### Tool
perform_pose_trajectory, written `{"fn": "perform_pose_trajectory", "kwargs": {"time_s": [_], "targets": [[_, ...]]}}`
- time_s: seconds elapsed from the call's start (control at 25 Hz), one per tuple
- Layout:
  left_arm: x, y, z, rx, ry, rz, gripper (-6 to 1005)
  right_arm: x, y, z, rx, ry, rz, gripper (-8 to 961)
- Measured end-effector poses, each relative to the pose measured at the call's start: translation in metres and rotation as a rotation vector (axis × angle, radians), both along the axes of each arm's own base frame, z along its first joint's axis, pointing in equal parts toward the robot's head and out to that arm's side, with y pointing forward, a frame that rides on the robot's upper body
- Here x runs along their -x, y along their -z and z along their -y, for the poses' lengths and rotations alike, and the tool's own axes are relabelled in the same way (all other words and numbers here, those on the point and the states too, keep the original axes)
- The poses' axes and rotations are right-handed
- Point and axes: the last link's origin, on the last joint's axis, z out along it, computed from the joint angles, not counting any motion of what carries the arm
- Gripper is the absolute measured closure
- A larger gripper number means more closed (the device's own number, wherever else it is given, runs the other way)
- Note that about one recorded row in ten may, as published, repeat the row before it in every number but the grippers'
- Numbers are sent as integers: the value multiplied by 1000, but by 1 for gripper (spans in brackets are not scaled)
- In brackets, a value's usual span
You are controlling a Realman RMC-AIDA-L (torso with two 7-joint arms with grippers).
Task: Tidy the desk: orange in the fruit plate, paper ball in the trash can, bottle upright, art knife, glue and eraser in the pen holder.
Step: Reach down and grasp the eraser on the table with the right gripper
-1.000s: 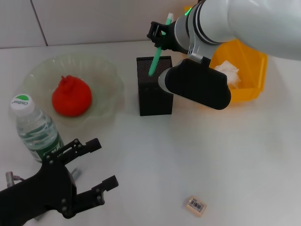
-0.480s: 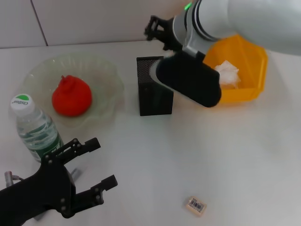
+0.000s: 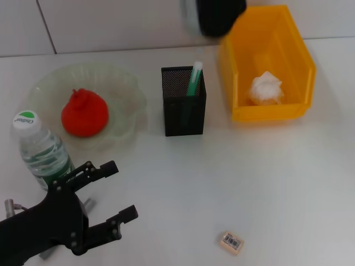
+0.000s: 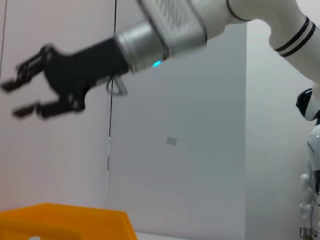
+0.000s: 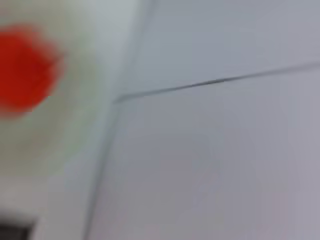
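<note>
Eraser [image 3: 231, 242] on white desk [image 3: 277, 183]

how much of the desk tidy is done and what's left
Done: red-orange fruit in the pale-green scalloped plate, white paper wad in the yellow bin, clear bottle upright, a green stick in the black mesh cup. Nothing in hand: right gripper, jaws open and empty, is raised; left gripper open near the bottle. Left: tan eraser and a grey stick-like item lie on the desk.

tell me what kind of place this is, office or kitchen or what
Probably a staged desk in a robot lab: a white table against a tiled wall, with a pen holder, a yellow trash can and a fruit plate.
</note>
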Motion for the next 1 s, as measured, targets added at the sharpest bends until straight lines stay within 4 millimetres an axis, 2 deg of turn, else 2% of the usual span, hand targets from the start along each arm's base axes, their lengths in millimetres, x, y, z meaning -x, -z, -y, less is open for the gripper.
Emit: {"fn": "perform_pose_trajectory", "kwargs": {"time_s": [0.08, 0.24, 0.36, 0.4, 0.44, 0.52, 0.56, 0.6, 0.64, 0.84, 1.0], "targets": [[0, 0, 0, 0, 0, 0, 189, 0, -23, 6, -14, 70, -207, 524], [1, -3, -1, -9, 9, -8, 189, -20, -63, 19, 82, 224, -624, 522], [2, -7, -1, -8, 17, -19, 189, -49, -82, 32, 191, 318, -876, 520], [2, -8, -1, -9, 19, -22, 189, -67, -89, 39, 233, 383, -988, 520], [2, -8, -1, -9, 19, -22, 189, -67, -89, 39, 233, 383, -988, 491], [2, -9, -2, -12, 22, -26, 189, -78, -94, 48, 271, 489, -1069, 434], [3, -10, -2, -14, 24, -28, 189, -81, -96, 53, 284, 543, -1084, 405], [3, -10, -2, -14, 24, -28, 189, -86, -98, 64, 300, 707, -1061, 376], [3, -10, -2, -14, 24, -28, 189, -86, -98, 64, 300, 707, -1061, 347], [7, -14, 1, -25, 24, -42, 189, -84, -94, 84, 348, 1024, -867, 201], [10, -18, 1, -40, 20, -56, 189, -79, -75, 92, 444, 1161, -708, 206]]}}
